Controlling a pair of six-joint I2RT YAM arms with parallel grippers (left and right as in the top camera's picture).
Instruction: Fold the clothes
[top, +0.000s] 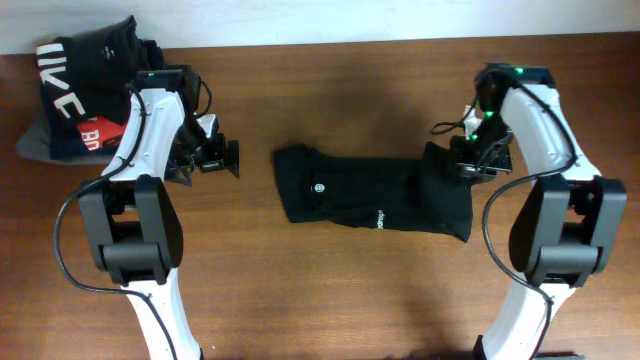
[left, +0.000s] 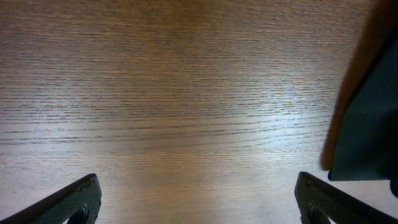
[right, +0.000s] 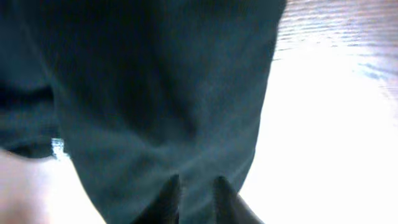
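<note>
**Your bench under soft light**

You're looking down on a brown wooden bench (top: 330, 300) with fine grain running along its length. Past its far edge lies a pale strip (top: 400, 15); wall or floor, you can't tell. Light leaves a soft sheen on the wood, and a white glare in the right wrist view.

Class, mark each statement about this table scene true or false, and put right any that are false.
1. The left gripper stands open over bare table. True.
2. The black garment lies fully spread out with both sleeves stretched wide. False: it is folded into a long band across the middle of the table.
3. The right gripper is closed on fabric at one end of the black garment. True.
4. The pile of folded clothes sits beside the right arm. False: it lies in the far corner on the left arm's side.
</note>
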